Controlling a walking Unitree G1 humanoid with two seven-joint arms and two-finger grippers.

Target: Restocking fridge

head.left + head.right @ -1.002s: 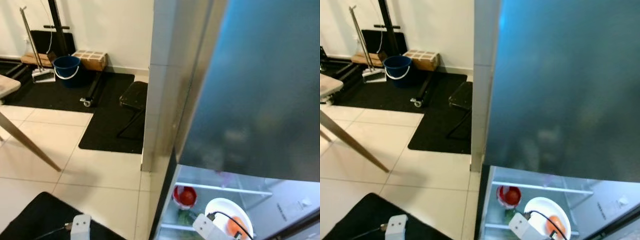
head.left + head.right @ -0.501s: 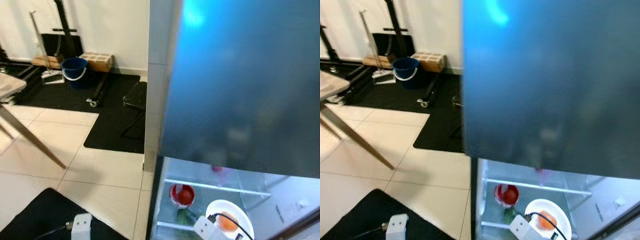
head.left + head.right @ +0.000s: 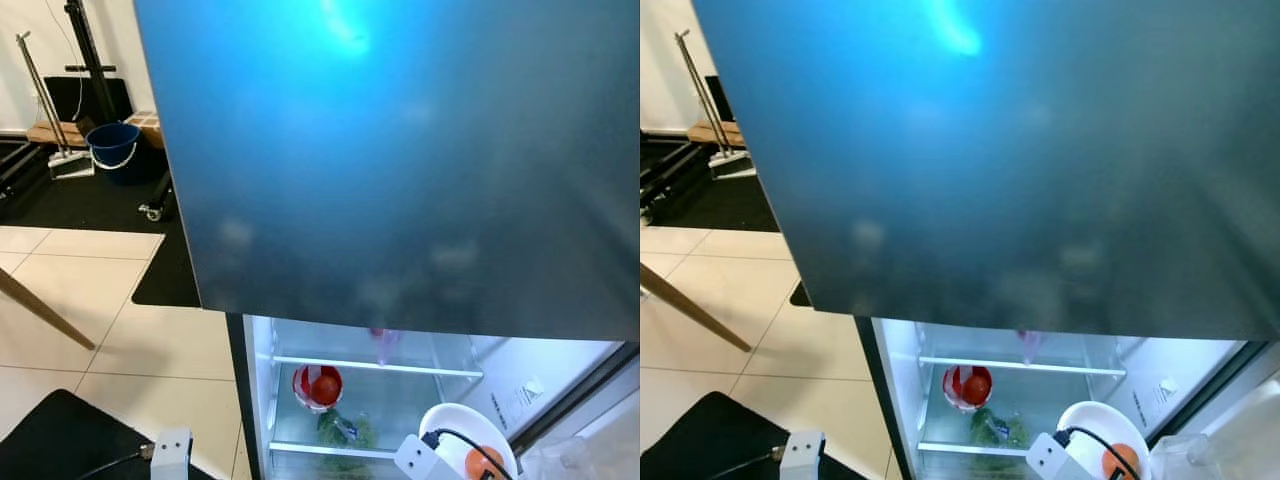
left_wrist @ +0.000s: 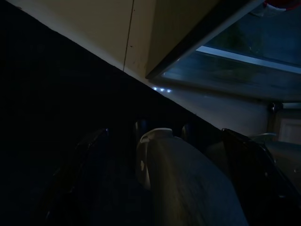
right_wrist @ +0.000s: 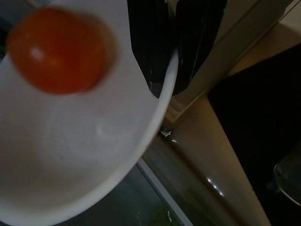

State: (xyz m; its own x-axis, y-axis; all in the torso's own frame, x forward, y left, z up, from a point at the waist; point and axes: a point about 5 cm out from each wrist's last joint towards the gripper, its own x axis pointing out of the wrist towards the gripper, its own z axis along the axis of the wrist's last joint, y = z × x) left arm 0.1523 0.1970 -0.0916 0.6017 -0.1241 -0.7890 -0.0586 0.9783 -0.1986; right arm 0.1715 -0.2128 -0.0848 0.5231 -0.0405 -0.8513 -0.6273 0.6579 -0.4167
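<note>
Right gripper (image 5: 162, 52) fingers are clamped on the rim of a white plate (image 5: 84, 155), on which an orange-red tomato (image 5: 56, 49) is carried, before the open fridge (image 3: 360, 390).

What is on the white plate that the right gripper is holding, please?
One orange-red round fruit, perhaps a tomato, lies on the white plate; the right gripper pinches its rim. The plate's underside is hidden.

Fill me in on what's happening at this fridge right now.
The robot stands before the open fridge. Its right hand is clamped on the rim of a white plate carrying an orange fruit, held at the lower compartment. On the shelf inside sit a red bowl and leafy greens. The left hand hangs idle near the floor.
</note>
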